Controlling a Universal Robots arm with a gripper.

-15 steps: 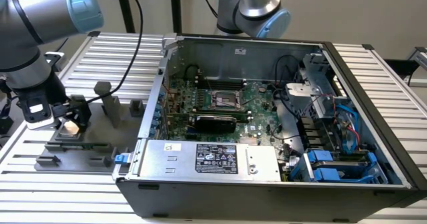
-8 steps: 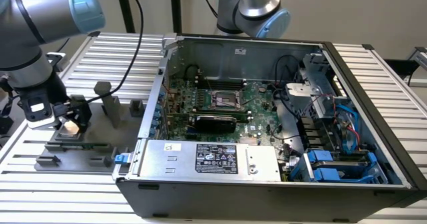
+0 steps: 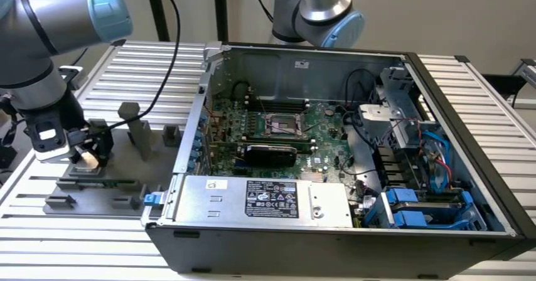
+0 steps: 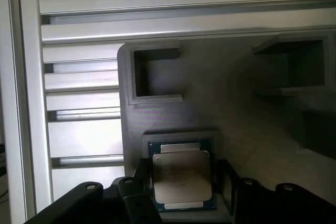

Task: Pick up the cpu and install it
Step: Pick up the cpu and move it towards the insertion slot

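The wrist view reveals the cpu (image 4: 182, 174) beneath the tool (image 4: 184, 191), whose grip is unclear.

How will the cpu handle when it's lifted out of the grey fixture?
Probably rigid: the cpu is a flat square with a metal top plate. Likely light, being so thin. The smooth plate could be slippery, and it seems to sit low in the grey fixture pocket, so little edge is exposed.
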